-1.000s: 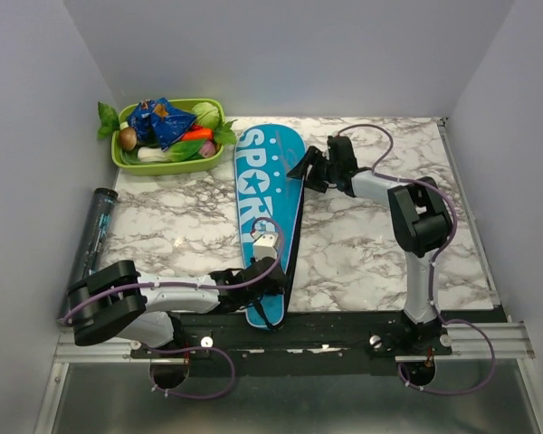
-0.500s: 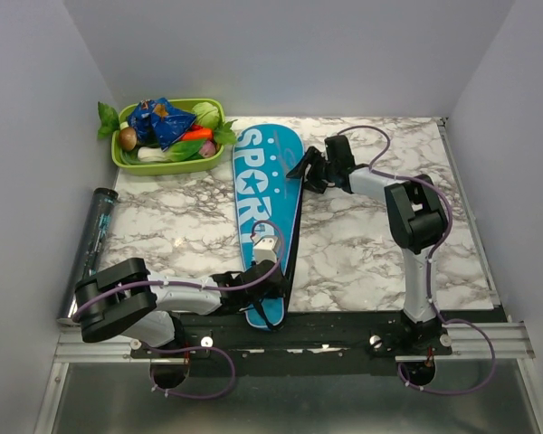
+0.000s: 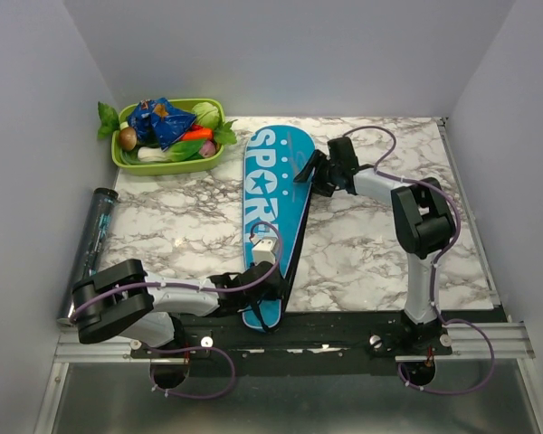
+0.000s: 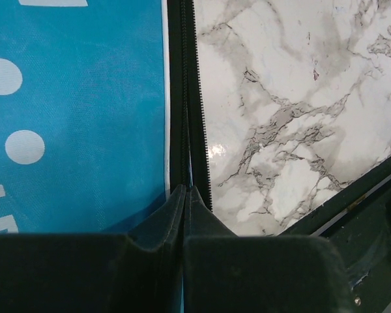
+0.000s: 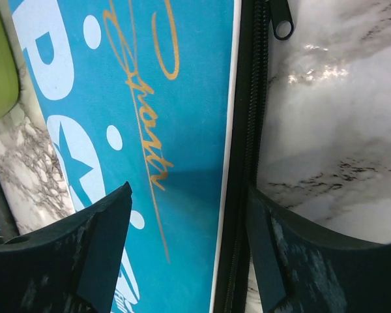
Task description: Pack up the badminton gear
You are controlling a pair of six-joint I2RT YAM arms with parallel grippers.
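Pinching the black zipper band (image 4: 182, 98) of the blue cover (image 3: 270, 203), the left fingers (image 4: 150, 267) are pressed together at the cover's narrow near end. The left wrist view shows the two dark pads meeting with the band caught between them. To their left runs the cover's blue face with white dots. To their right is bare marble counter (image 4: 293, 130), then a dark rail at the counter's near edge.

From above, the left fingers (image 3: 270, 285) sit at the cover's near tip. The cover stretches away from them, flat on the counter, lettering "SPORT" face up, its wide head at the far end.

The right fingers (image 5: 72, 261) are spread wide and low over the cover's right edge, near the wide head. One finger is above the blue face and its gold script. The other finger (image 5: 300, 261) is above the marble. The zipper band passes through the gap between them; contact cannot be told. A zipper pull (image 5: 281, 19) lies ahead of that second finger, at the outer edge of the band.

In the overhead view, the right fingers (image 3: 305, 172) point at the cover's right edge.

The dark clear tube (image 3: 90, 244) lies well to the left of the left fingers, along the counter's left edge; contents unclear. The green tray (image 3: 213, 161) of toy vegetables sits left of the right fingers, just beside the cover's head.
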